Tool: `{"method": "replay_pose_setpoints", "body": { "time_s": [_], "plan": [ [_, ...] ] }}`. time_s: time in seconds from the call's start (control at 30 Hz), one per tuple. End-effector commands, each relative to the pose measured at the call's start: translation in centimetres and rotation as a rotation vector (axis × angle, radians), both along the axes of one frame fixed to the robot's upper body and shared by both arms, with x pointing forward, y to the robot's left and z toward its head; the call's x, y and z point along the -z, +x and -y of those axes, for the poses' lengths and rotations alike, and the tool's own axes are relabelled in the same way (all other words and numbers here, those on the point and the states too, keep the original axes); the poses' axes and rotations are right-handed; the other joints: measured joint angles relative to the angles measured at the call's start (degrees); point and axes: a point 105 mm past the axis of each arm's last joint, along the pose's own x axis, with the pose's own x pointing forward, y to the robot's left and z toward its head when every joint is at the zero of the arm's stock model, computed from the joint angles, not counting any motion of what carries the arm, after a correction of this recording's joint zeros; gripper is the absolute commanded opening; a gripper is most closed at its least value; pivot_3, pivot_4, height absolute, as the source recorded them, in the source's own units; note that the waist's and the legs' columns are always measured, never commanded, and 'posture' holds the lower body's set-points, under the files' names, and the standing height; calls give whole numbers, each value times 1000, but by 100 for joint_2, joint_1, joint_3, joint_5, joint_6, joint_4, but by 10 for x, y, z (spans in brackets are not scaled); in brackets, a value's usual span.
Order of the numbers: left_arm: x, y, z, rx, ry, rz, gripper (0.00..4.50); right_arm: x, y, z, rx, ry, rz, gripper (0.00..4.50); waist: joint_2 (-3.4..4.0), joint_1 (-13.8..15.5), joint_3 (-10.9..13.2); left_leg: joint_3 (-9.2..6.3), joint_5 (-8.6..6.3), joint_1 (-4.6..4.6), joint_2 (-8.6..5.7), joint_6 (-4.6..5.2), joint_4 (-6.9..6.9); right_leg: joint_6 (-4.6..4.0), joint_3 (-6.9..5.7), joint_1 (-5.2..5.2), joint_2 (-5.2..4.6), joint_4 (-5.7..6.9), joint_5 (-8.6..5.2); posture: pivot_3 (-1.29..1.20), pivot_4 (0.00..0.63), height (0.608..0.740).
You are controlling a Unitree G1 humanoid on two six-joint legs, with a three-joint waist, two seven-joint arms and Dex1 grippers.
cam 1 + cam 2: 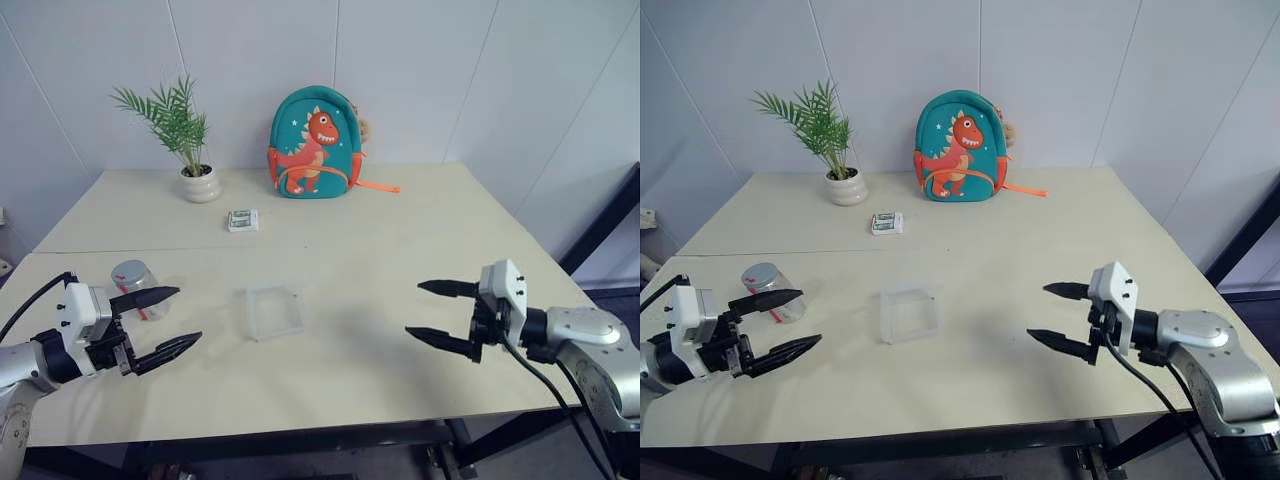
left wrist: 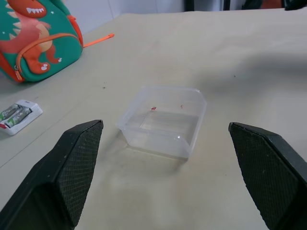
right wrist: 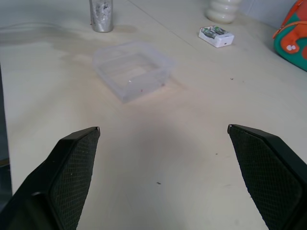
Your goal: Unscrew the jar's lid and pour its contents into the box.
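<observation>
The jar (image 1: 135,287) stands on the table's left side with a red bit showing through its clear wall. The greyish lid (image 1: 760,273) sits on top of it. My left gripper (image 1: 188,315) hovers open just in front of and right of the jar, its upper finger crossing the jar's side, and holds nothing. The box (image 1: 275,312), clear and empty, rests in the middle of the table between my two grippers. My right gripper (image 1: 414,308) is open to the right of the box and points toward it. The box (image 2: 163,120) lies ahead of the left fingers.
At the back stand a white plant pot (image 1: 200,185) and a teal dinosaur backpack (image 1: 315,142). A small green-and-white packet (image 1: 243,220) lies behind the box. The table's front edge runs just below both grippers.
</observation>
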Motion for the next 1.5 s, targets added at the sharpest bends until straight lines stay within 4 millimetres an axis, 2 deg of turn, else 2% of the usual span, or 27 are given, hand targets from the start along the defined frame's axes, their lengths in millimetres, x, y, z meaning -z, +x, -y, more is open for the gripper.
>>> {"method": "replay_pose_setpoints", "body": {
  "time_s": [0.03, 0.23, 0.3, 0.37, 0.4, 0.47, 0.57, 0.63, 0.73, 0.77, 0.87, 1.0, 1.3, 1.5],
  "plan": [
    [-8, -3, 1, -15, 11, 39, 4479, -12, -6, -9, -49, 6, 75, 4500, 0, 1, 0, 0, 0, 1, 0, 0, 1, 5, 0, 0, 1, 0, 3, 0, 150, 740],
    [-3, -12, -2, -113, -18, 43, 4479, -9, -1, -22, -103, 38, 66, 4500, -4, -25, -1, 14, 1, 6, 1, 2, 4, -6, 15, 1, 2, -1, -1, 0, 150, 740],
    [-1, -19, -15, -236, -60, 82, 4479, -14, 3, -33, -144, 64, 78, 4500, -4, -60, -1, 20, 0, 6, 2, 4, 5, 1, 20, -2, 2, -1, 3, 0, 150, 740],
    [-3, -23, -35, -444, -153, 142, 4479, -24, 8, -50, -209, 102, 96, 4500, -6, -132, -1, 23, -1, 9, 5, 6, 5, 12, 21, -1, 2, 2, 10, 0, 150, 740],
    [-4, -25, -42, -520, -198, 164, 4479, -28, 10, -57, -241, 111, 105, 4500, -9, -141, 0, 25, -1, 11, 7, 6, 8, 45, 22, -1, 3, 4, 31, 0, 150, 740],
    [0, -28, -49, -622, -258, 182, 4479, -36, 12, -71, -297, 121, 124, 4500, -16, -132, -2, 19, 0, 12, 12, 7, 19, 52, 21, -1, 12, 14, 40, 0, 150, 740],
    [14, -26, -64, -776, -293, 185, 4479, -49, 14, -92, -375, 138, 147, 4500, -17, -134, -3, 19, 0, 11, 14, 7, 40, 45, 23, 3, 16, 18, 43, 0, 150, 740],
    [21, -18, -75, -878, -254, 199, 4479, -57, 16, -103, -407, 142, 165, 4500, -23, -126, -6, 17, 1, 6, 14, 8, 55, 35, 22, 5, 18, 17, 46, 0, 150, 740],
    [30, -3, -87, -975, -290, 216, 4479, -64, 15, -117, -435, 152, 175, 4500, -26, -104, -9, 18, 2, -1, 13, 11, 73, 5, 22, 8, 17, 11, 39, 0, 150, 740],
    [35, 3, -87, -983, -294, 211, 4479, -67, 14, -121, -443, 162, 182, 4500, -34, -105, -13, 20, 3, -2, 13, 12, 75, -31, 22, 11, 16, 3, 27, 0, 150, 740],
    [43, 19, -87, -980, -314, 182, 4479, -73, 10, -128, -452, 182, 206, 4500, -60, -108, -29, 24, 3, -4, 14, 13, 75, -29, 23, 11, 14, 2, 32, 0, 150, 740],
    [50, 43, -86, -934, -317, 149, 4479, -80, 13, -129, -423, 195, 249, 4500, -61, -106, -30, 23, 2, -6, 17, 13, 72, 34, 18, 6, 15, 6, 68, 0, 150, 740],
    [39, 73, -96, -878, -288, 162, 4479, -79, 8, -128, -385, 223, 266, 4500, -62, -119, -31, 19, -4, -4, 23, 4, 41, 46, 9, -10, 17, 19, 74, 0, 150, 740],
    [37, 97, -89, -783, -258, 118, 4479, -79, 3, -130, -371, 243, 274, 4500, -63, -102, -31, 19, -6, -7, 23, 2, 38, 46, 5, -10, 17, 14, 74, 0, 150, 740]
  ]
}}
